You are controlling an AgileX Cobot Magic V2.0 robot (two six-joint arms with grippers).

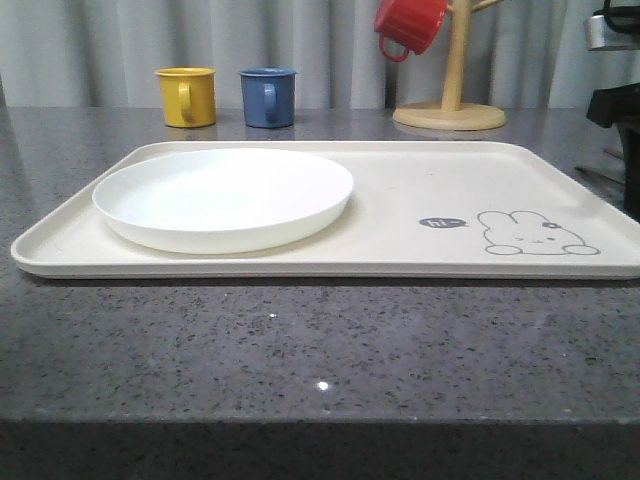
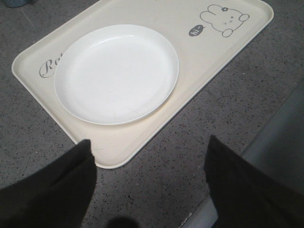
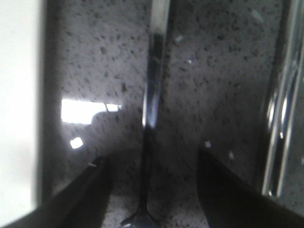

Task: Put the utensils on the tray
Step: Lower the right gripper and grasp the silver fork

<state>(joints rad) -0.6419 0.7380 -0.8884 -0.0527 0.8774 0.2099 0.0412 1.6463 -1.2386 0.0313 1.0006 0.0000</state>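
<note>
Front view: cream tray (image 1: 400, 200) lies flat on the speckled grey surface (image 1: 300, 350), long side across the view. White plate (image 1: 224, 197) sits on the tray's 9 o'clock half, rim inside the tray's rim. Rabbit drawing (image 1: 535, 233) w/ "hi" bubble (image 1: 442, 222) is printed at the tray's 4 o'clock corner area, bubble just beside the rabbit. Rest of the tray is bare.

Beyond the tray, toward 12 o'clock: yellow cup (image 1: 187, 96) and blue cup (image 1: 268, 96) stand upright, near each other but apart. Further toward 1 o'clock a wooden mug-tree (image 1: 452, 100) on a round base, w/ a red cup (image 1: 408, 25) hanging from a branch.

Left wrist view: left gripper (image 2: 149, 185) hovers above the surface just off the tray's near edge, fingers (image 2: 57, 190) spread wide, nothing between them. Plate partly covers the grey script (image 2: 47, 66) on the tray.

Right wrist view (blurry): right gripper (image 3: 152, 190) is low over the surface, fingers (image 3: 71, 199) spread, one on each side of a slim metal utensil (image 3: 154, 80) lying on the surface. Its handle runs straight btwn the fingers; can't tell which utensil it is, or whether the pads touch it – a gap shows on both sides. A second pair of shiny metal bars (image 3: 280, 109), prob. the chopsticks, lies beside it, apart. Pale strip (image 3: 19, 104) at the frame's edge looks like the tray's rim, near the utensil but not touching.
</note>
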